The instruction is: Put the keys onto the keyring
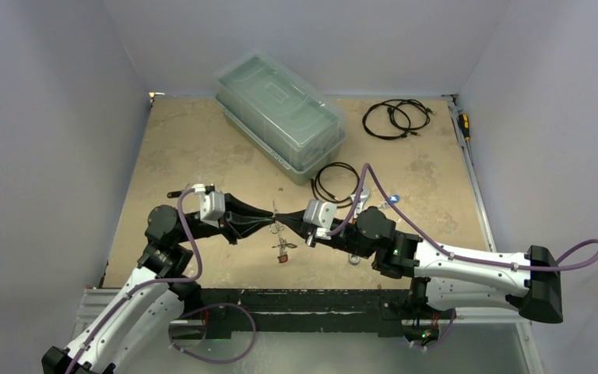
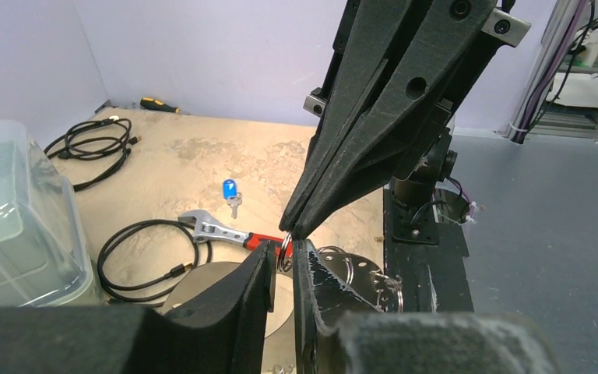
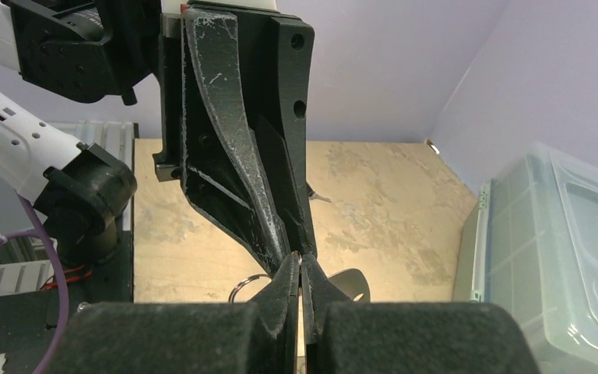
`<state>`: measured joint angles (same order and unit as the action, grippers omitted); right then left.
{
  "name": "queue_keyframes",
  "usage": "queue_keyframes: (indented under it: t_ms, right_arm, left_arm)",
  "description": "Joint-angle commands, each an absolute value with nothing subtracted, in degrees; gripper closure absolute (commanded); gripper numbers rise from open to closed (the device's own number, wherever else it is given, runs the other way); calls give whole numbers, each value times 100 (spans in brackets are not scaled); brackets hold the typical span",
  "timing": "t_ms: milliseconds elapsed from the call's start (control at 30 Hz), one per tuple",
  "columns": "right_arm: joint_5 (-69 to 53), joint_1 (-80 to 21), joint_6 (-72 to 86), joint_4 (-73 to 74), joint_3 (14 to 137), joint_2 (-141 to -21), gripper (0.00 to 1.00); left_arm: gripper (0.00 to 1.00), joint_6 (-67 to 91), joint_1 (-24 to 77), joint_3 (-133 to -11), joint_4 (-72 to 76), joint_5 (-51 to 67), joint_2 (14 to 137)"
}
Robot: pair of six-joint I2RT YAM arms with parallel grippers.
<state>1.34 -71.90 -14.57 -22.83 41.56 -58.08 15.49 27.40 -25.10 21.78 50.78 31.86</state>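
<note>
My two grippers meet tip to tip above the middle of the table. The right gripper (image 1: pixel 280 224) (image 3: pixel 301 262) is shut, pinching a small silvery ring of the keyring (image 2: pixel 283 257). The left gripper (image 1: pixel 269 221) (image 2: pixel 283 251) has its jaws a narrow slit apart with that same ring between them; whether the pads press on it is unclear. More rings (image 2: pixel 343 262) and a perforated metal disc hang below. A red-tagged key (image 1: pixel 283 254) dangles under the grippers. A blue-tagged key (image 1: pixel 393 200) (image 2: pixel 230 189) lies on the table.
A red-handled wrench (image 2: pixel 219 231) lies near a black cable coil (image 1: pixel 336 181). A clear lidded plastic bin (image 1: pixel 280 113) stands at the back, with another cable coil (image 1: pixel 395 118) to its right. A screwdriver (image 1: pixel 463 125) lies along the right edge.
</note>
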Motion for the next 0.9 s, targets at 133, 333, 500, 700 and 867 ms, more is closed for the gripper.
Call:
queue_keyframes:
  t_ms: [133, 333, 500, 700, 867]
  right_arm:
    - [-52, -7251, -1400, -2685, 4501, -5837, 100]
    - [109, -7260, -1285, -2859, 4356, -5551, 75]
    - [270, -7194, -1244, -2516, 4186, -5131, 41]
    - [-1370, -6450, -689, -2233, 4074, -4917, 48]
    - [-2317, -6180, -510, -2111, 4215, -4969, 54]
  left_arm:
    - [100, 1646, 2760, -2514, 2622, 5306, 3146]
    - [100, 1046, 2760, -2771, 1855, 5008, 2850]
    - [100, 1203, 2760, -2759, 2138, 5136, 2637]
    - [100, 2041, 2760, -2565, 3323, 5435, 2541]
    - [100, 2461, 2760, -2450, 3900, 5495, 2487]
